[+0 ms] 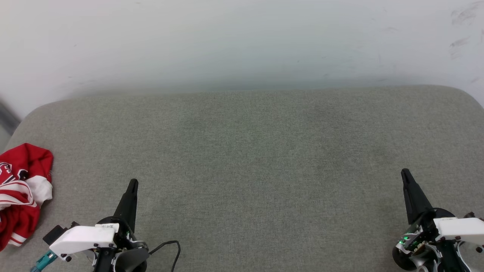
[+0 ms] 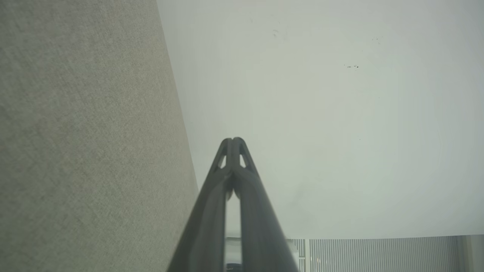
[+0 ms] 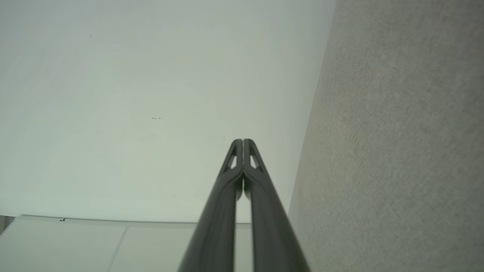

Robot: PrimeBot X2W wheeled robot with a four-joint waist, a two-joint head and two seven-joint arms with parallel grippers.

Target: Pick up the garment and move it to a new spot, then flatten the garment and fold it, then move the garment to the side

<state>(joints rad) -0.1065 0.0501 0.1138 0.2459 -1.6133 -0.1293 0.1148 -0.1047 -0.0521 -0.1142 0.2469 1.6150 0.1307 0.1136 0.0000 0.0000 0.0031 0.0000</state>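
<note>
Garment: you have a crumpled red jersey with white sleeves and striped trim (image 1: 20,192) heaped at the far left edge of the grey upholstered surface (image 1: 242,151).
Bearing: it lies left of your dark-fingered left end effector (image 1: 133,183), well apart.
Long axis: it seems to run near-to-far.
Nearer arm: left; your right end effector (image 1: 405,173) sits across the whole surface.
Grip: both are clenched on nothing.

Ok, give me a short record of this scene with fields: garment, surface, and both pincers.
garment: crumpled red sports jersey with white sleeves, bunched at the surface's left edge
surface: grey fabric surface, against a white wall
left arm: left pincer shut, empty, right of the jersey, not touching it
right arm: right pincer shut, empty, at the lower right
task stage: jersey not yet picked up
</note>
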